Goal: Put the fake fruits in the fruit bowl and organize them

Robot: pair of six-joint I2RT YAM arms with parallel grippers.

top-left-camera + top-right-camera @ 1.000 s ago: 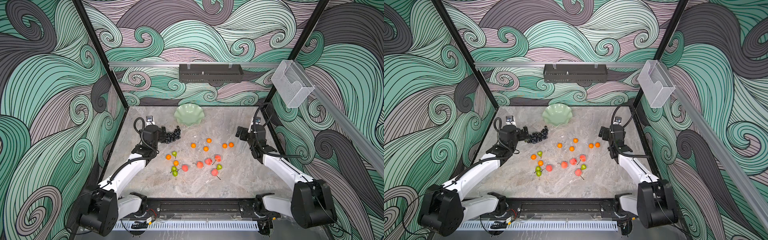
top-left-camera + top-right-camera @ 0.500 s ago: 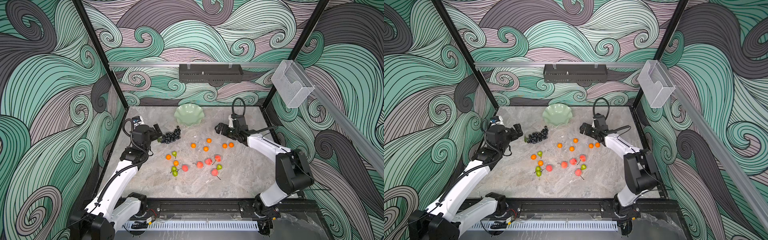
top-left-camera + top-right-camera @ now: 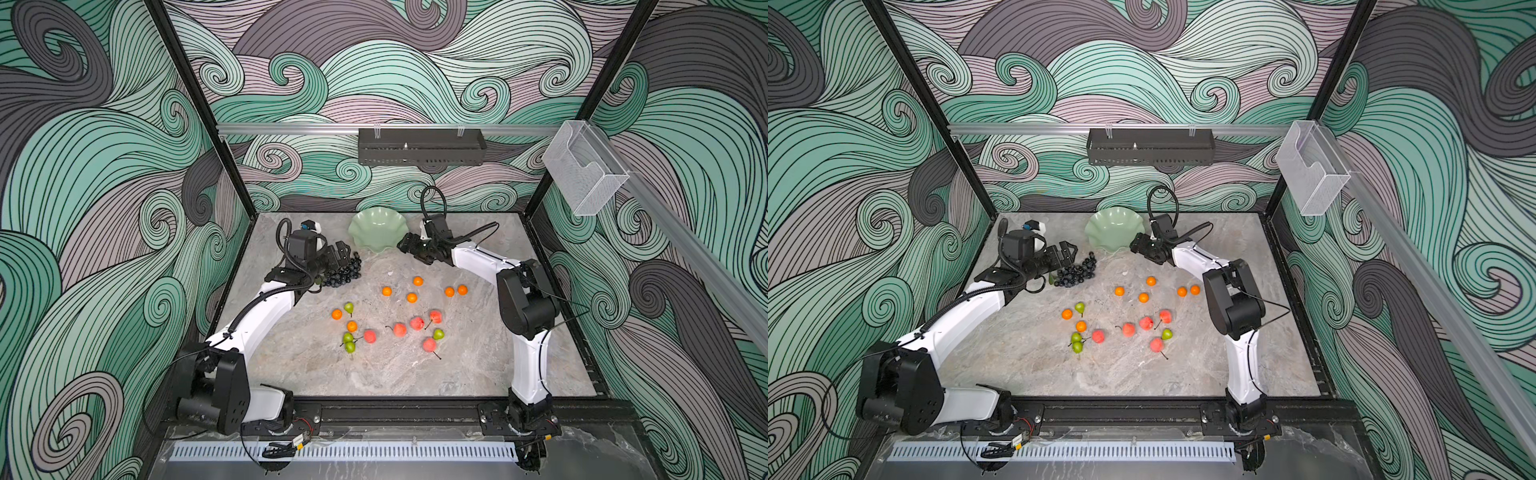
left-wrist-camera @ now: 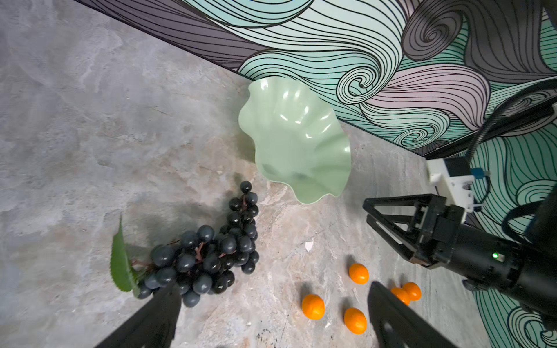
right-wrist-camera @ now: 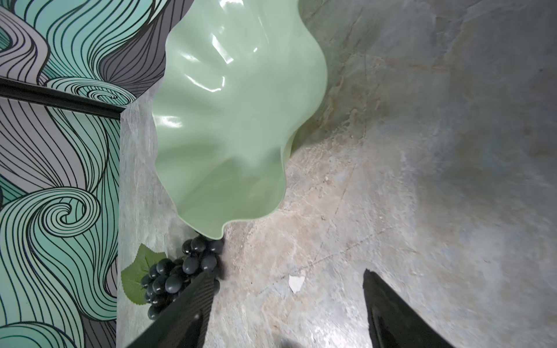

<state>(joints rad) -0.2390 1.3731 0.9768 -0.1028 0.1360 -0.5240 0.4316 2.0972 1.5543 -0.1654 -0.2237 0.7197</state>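
On the marble counter (image 3: 291, 365), the empty fruit bowl (image 3: 376, 246) sits near the back wall. It looks light and slick, best pinched at its wavy rim. The right gripper (image 3: 409, 245) hovers beside it, jaws apart and empty. The left gripper (image 3: 338, 254), spread wide, hangs just beside the probably floppy grape bunch (image 3: 343, 274). Smaller peaches (image 3: 417, 323), pears (image 3: 348, 337) and oranges (image 3: 412, 297) lie scattered mid-counter.

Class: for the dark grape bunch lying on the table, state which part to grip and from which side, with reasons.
Grip the grape bunch across its thick middle, from above, jaws spanning its narrow width. It lies flat and elongated; its leaf end and thin tip would probably slip. The open left gripper is nearest.
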